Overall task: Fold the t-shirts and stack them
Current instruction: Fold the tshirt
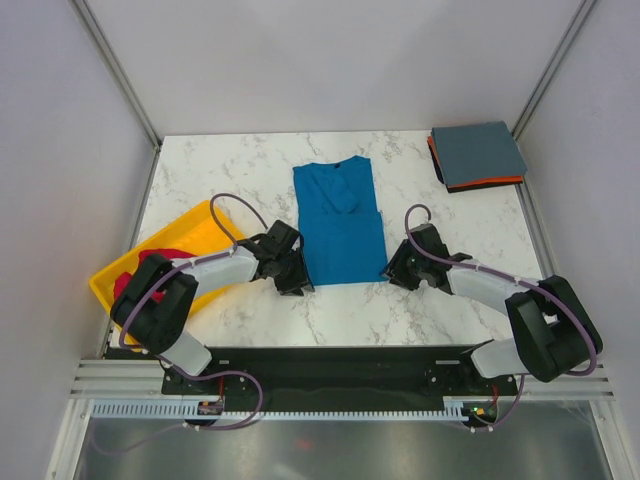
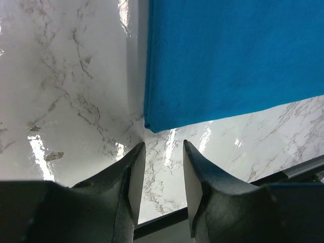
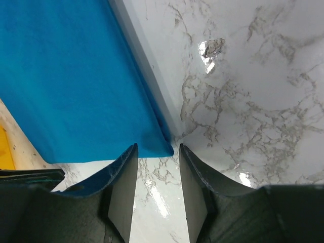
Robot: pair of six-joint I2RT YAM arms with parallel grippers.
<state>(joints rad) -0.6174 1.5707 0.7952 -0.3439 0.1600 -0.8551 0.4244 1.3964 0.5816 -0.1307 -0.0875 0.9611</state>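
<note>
Lying flat in the middle of the desk (image 1: 230,170), the bright blue t-shirt (image 1: 340,225) is seen folded into a narrow strip, with its collar turned to the far side and its hem towards the arms. A sleeve is folded in over the upper part of the cloth.

The left end effector (image 1: 297,280) is held just beside the near left corner of the hem, with its jaws apart. In the left wrist view that corner is shown just beyond the two fingertips (image 2: 132,177), with bare marble between them and nothing gripped. The right end effector (image 1: 393,270) is placed in the same way at the near right corner. Its jaws are likewise parted, and in the right wrist view the corner of the cloth is found just ahead of the gap, with nothing clamped.

At the far right corner of the desk the slate grey-blue t-shirt (image 1: 480,153) is laid folded on top of the orange t-shirt (image 1: 490,184), of which only an edge is shown. The yellow tray (image 1: 195,232) is set at an angle near the desk's left edge. The magenta-red t-shirt (image 1: 150,262) is bunched inside it, partly hidden by the left arm.
</note>
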